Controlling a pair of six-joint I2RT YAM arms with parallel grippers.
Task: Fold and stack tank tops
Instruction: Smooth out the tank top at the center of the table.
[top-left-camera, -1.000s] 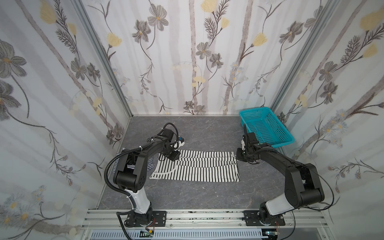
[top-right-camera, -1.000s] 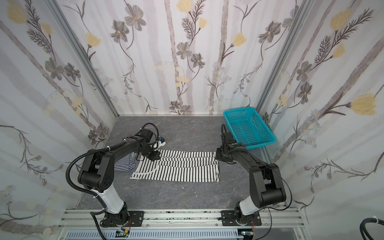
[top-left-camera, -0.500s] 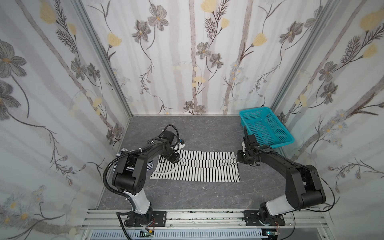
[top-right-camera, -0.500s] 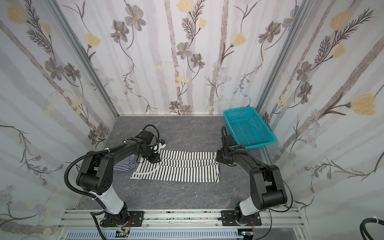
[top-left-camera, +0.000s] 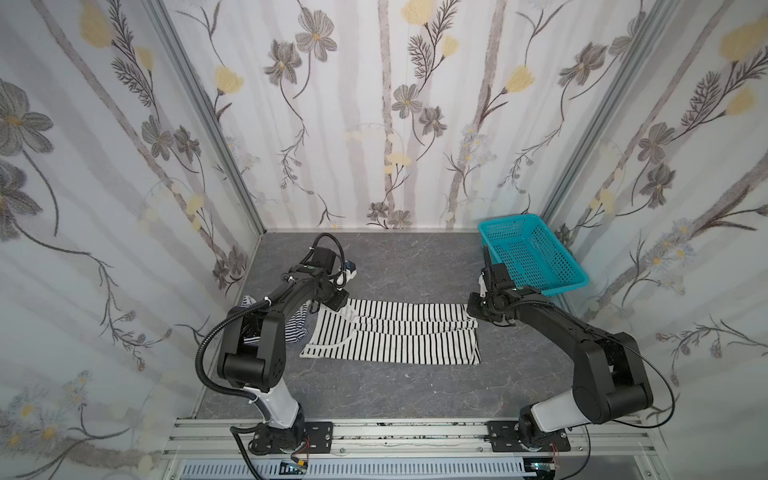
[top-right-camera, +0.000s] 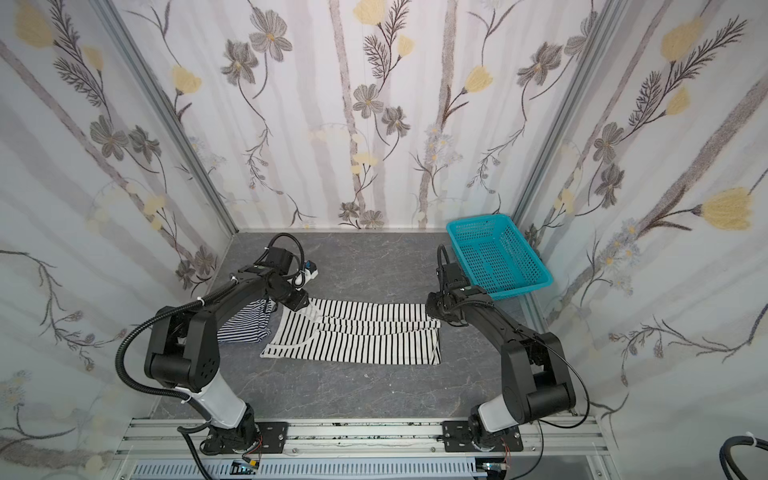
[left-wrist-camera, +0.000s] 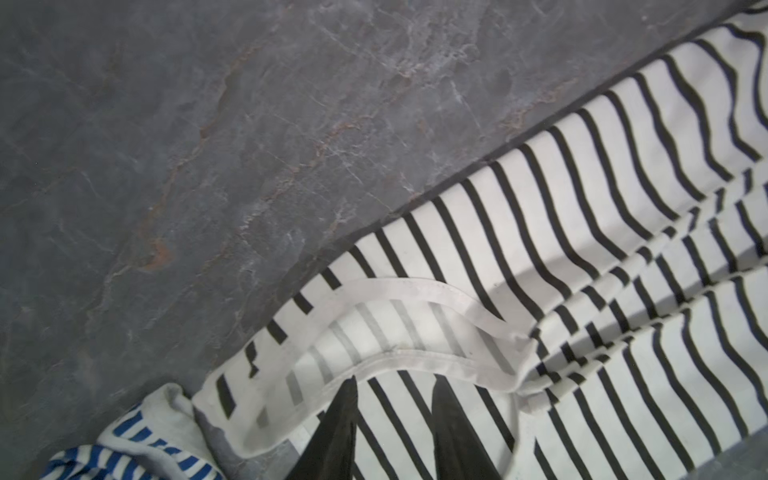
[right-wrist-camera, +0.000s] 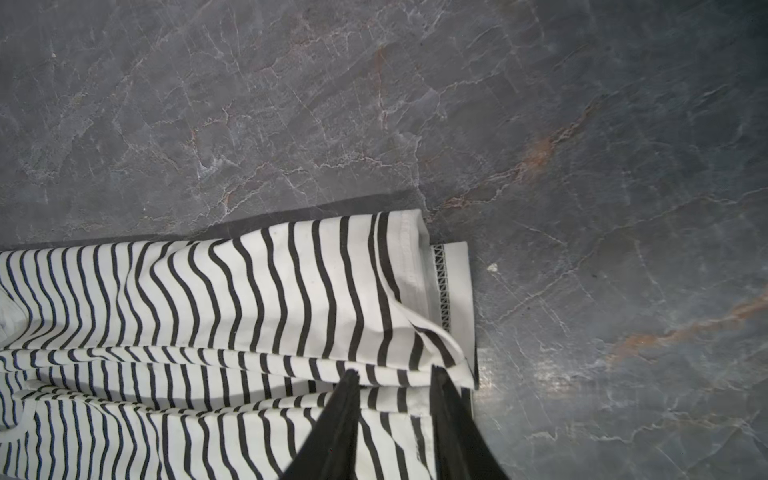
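Tank top with wide black stripes (top-left-camera: 395, 336) lies flat on the grey marbled table (top-left-camera: 415, 266), across the lower middle of the frame in both top views. Its neckline end points to the left of the frame and its hem to the right. The far long edge is doubled over toward the near side, leaving a creased band along the middle. Just beside its left end sits the tank top with fine navy stripes (top-right-camera: 245, 322), bunched up and partly hidden behind the left arm (top-left-camera: 299, 291). That arm reaches to the far left corner of the wide-striped cloth. In the left wrist view its dark fingers (left-wrist-camera: 336, 432) stand narrowly apart over the white neckline binding, so the left jaws pinch nothing. The right arm (top-left-camera: 548, 322) reaches to the far right corner. Its fingers (right-wrist-camera: 336, 428) are likewise a little apart above the stitched hem (right-wrist-camera: 440, 286), so the right jaws grip no cloth. A teal basket (top-left-camera: 532, 253) stands at the upper right of the table, near the right wall.
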